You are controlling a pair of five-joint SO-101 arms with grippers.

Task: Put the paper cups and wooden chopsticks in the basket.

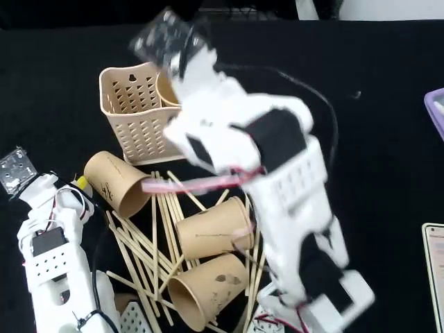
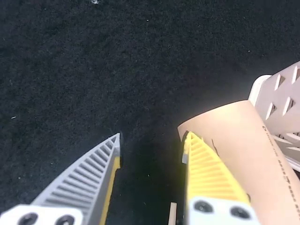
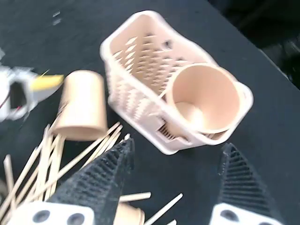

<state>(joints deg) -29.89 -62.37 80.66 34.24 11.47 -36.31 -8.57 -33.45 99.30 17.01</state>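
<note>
From the high view, the basket (image 1: 132, 114) stands upright toward the back of the black table (image 1: 374, 139) with one paper cup (image 1: 165, 89) already nested in its corner. Three more lie on their sides in front of it: the nearest cup (image 1: 114, 182) just ahead of the basket, a middle cup (image 1: 214, 229) and a front cup (image 1: 205, 290), all among a loose scatter of wooden chopsticks (image 1: 149, 243). The right arm (image 1: 277, 180) stretches across the pile to above the basket, and the left arm (image 1: 48, 253) sits at the near-left corner. In the left wrist view, the left gripper (image 2: 152, 140) has its jaws apart over bare cloth, the yellow finger touching or just beside the nearest cup's wall, the basket's perforated side close behind. In the right wrist view, the right gripper (image 3: 178, 147) hangs above the basket, its black fingers spread wide and holding nothing. The step in hand looks like the right arm's pickup of the nearest cup: it would do well to shift sideways and down until the cup's narrow end lies between the fingers, pinch gently so the paper does not crush, and lift clear of the left arm before carrying over
</note>
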